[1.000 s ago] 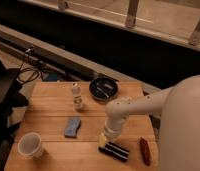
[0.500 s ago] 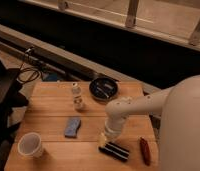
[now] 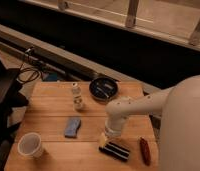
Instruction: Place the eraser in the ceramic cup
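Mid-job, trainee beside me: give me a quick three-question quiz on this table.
1. True or false: the black white-striped eraser block lies on the wooden table, outside the plain white ceramic cup.
2. Which lies nearest the gripper? A the eraser block; B the black round bowl; C the blue-grey spongy pad.
3. Fill in: in the camera view, the slim red-brown object lies to the eraser block's ____.
Key: 1 true; 2 A, the gripper hangs at its left end; 3 right.

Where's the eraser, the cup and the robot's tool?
eraser (image 3: 114, 150): camera view, striped top.
cup (image 3: 34, 153): camera view, front wall.
tool (image 3: 107, 141): camera view, tip, right at the eraser.
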Tool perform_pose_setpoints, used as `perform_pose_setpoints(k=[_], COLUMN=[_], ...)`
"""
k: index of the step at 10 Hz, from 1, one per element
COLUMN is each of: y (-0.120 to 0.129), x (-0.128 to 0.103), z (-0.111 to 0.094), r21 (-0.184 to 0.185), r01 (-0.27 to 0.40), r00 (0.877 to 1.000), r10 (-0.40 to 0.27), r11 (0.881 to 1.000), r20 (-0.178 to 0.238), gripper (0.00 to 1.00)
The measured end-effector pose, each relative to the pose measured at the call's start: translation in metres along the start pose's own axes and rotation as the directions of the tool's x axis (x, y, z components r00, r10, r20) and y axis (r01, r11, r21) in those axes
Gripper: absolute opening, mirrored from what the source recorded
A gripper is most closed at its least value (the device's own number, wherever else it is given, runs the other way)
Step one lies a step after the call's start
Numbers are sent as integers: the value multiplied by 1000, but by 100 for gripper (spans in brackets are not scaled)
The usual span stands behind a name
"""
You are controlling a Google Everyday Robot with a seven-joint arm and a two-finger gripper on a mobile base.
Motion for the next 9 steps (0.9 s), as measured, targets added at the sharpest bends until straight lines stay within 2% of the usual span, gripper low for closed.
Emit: perform_pose_setpoints(k=[1,2,4,6,7,8,9], y=[4,16,37,51,56,60,60], x=[0,-5,-11,-10,-12,-13,-13], z=[-4,-16,-42,-62,-63,-60,-55], r21=[0,0,-2,-1,2,8,16], r01=[14,49,99,152,181,219,246], r00=[1000,997,989,980,974,966,960], r10=[-14,-49,-98,-150,-179,-218,-245], r11=[1000,999,995,988,984,976,969], r20=[16,57,108,132,139,141,137], gripper=[64,52,34,14,11,14,22])
